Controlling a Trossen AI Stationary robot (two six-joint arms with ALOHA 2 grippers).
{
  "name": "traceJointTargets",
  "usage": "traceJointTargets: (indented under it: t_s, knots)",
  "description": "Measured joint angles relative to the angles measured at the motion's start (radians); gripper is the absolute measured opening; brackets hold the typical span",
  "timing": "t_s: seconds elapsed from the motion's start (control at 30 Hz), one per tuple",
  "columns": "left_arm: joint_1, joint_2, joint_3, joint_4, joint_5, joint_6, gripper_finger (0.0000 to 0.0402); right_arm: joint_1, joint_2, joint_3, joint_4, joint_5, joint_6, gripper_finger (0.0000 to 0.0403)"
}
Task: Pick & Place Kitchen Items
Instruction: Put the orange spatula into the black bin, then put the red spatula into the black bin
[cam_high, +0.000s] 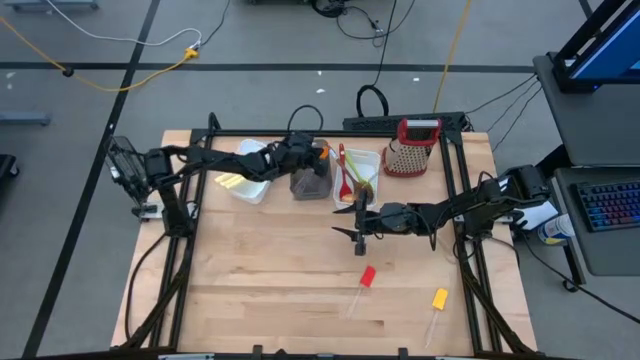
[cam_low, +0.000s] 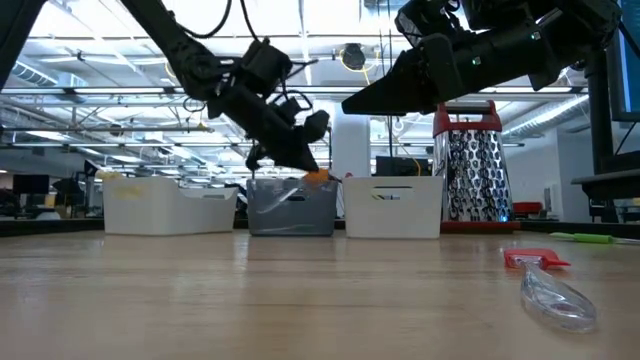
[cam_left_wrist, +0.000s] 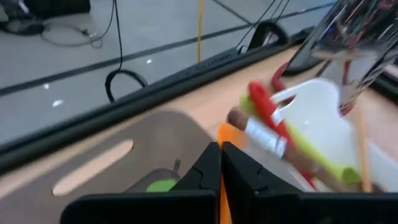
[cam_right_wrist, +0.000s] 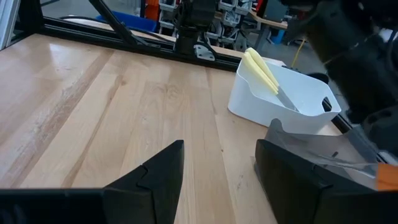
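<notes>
Wooden table (cam_high: 270, 290) fills frame centre. Left gripper (cam_high: 318, 158), upper centre over the grey tub (cam_high: 310, 183), is clamped on an orange spatula (cam_left_wrist: 225, 134). Right gripper (cam_high: 361, 222), centre, fingers apart, empty. Red spatula (cam_high: 364, 281) and yellow spatula (cam_high: 438, 302) lie lower right.

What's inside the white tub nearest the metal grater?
The white rectangular tub holds long utensils: a red spoon, a green one, a wooden handle. Anything beneath them is covered.

Blurred utensils (cam_left_wrist: 273, 134) in left wrist view
</notes>
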Motion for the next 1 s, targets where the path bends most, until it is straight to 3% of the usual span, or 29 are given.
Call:
traceJointTargets:
  t_s: [0.53, 0.77, 1.0]
  knots:
    - [0.013, 0.034, 0.000, -0.098, -0.070, -0.040, 0.0009, 0.000, 0.000, 0.000, 0.000, 0.000, 0.000, 0.0192]
    - [0.013, 0.034, 0.000, -0.116, -0.070, -0.050, 0.0050, 0.001, 0.000, 0.000, -0.011, -0.004, 0.000, 0.0192]
    - [0.013, 0.034, 0.000, -0.117, -0.070, -0.033, 0.0099, 0.004, 0.000, 0.000, -0.061, -0.237, 0.084, 0.0200]
